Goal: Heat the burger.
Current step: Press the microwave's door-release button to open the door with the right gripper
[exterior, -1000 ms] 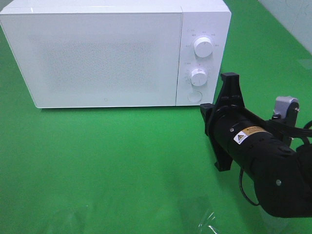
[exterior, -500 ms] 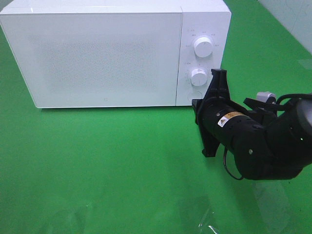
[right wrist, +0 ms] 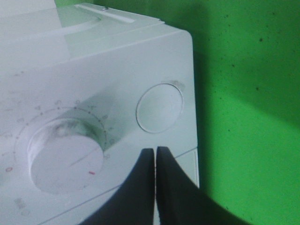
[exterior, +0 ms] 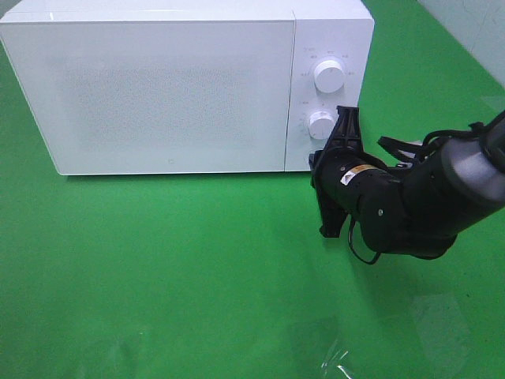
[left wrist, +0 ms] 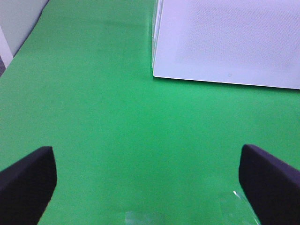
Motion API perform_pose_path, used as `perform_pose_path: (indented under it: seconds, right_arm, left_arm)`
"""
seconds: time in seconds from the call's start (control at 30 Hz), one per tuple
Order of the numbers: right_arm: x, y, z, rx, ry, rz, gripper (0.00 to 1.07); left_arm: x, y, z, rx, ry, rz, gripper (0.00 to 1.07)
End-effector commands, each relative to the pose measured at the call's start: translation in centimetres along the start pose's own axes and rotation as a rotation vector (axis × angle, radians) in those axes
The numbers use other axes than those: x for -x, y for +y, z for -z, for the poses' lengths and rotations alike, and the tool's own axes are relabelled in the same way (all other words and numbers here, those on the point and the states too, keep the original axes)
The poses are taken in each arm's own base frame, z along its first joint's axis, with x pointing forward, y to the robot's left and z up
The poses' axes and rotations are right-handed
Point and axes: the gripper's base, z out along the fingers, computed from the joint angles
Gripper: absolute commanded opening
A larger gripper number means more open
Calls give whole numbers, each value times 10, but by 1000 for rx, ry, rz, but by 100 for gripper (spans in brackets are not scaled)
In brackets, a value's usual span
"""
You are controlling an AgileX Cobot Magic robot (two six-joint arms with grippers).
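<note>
High view, right of centre: right gripper (exterior: pixel 345 114) is pointing its pressed-together fingers at the microwave (exterior: pixel 158 87) control panel. The tips are sitting just beside the round button (right wrist: pixel 159 108), below the lower dial (exterior: pixel 321 125); contact, cannot tell. left gripper (left wrist: pixel 150 187) is hanging spread wide over green cloth (left wrist: pixel 117 117), holding nothing. Microwave door is sitting shut. The burger is showing in no view; its place, cannot tell.

The bulky black right arm (exterior: pixel 410 201) was stretched out low, with its black two-finger right gripper (right wrist: pixel 154 151) pinched tight together. The black left gripper (left wrist: pixel 149 187) was spread wide, angled downward.
</note>
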Motion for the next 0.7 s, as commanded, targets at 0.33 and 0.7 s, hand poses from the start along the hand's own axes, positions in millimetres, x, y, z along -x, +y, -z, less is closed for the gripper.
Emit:
perform_pose_path:
  seconds: [0.33,0.7]
  right_arm:
    - [0,-6,-29,3,-39,27,0]
    - [3,-3,-33,93,-88,33,0]
  left_arm:
    - [-1,0,0,0,-1,4,98]
    - [-1,0,0,0,-1,4,98]
